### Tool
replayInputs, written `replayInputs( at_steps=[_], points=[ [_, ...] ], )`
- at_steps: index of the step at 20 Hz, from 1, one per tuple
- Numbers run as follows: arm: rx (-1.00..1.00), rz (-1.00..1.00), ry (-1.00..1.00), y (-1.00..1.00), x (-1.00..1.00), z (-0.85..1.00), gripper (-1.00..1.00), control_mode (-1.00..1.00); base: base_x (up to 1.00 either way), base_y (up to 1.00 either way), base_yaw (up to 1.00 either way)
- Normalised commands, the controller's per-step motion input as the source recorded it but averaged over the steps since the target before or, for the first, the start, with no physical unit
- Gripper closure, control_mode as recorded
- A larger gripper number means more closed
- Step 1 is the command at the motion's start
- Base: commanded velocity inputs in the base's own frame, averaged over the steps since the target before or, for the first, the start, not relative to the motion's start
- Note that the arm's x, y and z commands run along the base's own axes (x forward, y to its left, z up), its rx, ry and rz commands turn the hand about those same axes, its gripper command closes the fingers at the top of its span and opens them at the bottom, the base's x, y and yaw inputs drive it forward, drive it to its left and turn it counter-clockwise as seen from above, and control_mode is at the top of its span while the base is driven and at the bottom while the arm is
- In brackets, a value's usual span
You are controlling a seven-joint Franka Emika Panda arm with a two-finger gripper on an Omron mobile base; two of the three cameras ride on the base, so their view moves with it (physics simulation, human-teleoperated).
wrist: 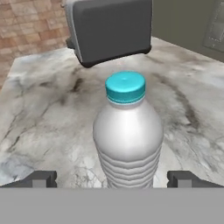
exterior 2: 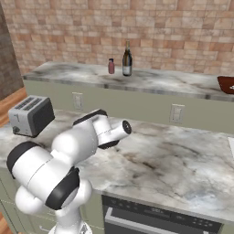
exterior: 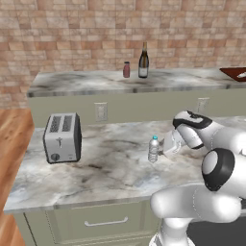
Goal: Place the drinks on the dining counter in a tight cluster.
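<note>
Water bottle (wrist: 127,135) sits upright mid-frame in the hand view, teal cap pointing straight up; gripper (wrist: 111,179) is spread wide either side, not touching.

Water bottle (wrist: 127,140) clear-white, teal cap; toaster (exterior: 62,138) silver-grey; worktop (exterior: 110,168) grey-veined marble.

1. The light is bright and even everywhere.
2. The toaster (exterior: 62,138) has a soft dark shadow under it.
3. The water bottle (wrist: 127,135) looks shiny and a bit fuzzy.
</note>
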Motion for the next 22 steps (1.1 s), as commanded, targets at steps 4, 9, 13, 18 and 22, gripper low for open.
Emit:
replayInputs(
  at_steps=[4, 9, 13, 18, 22],
  points=[
    [0.0, -0.04, 0.04, 0.0, 0.14, 0.0, -1.0, -1.0, 0.0, 0.0, 0.0],
    [0.0, -0.01, 0.0, 0.0, 0.03, 0.0, -1.0, -1.0, 0.0, 0.0, 0.0],
    [0.0, 0.0, 0.0, 0.02, 0.01, -0.05, -1.0, -1.0, 0.0, 0.0, 0.0],
    [0.0, 0.0, 0.0, 0.1, 0.05, -0.2, -1.0, -1.0, 0.0, 0.0, 0.0],
    [0.0, 0.0, 0.0, 0.16, 0.11, -0.24, -1.0, -1.0, 0.0, 0.0, 0.0]
  ],
)
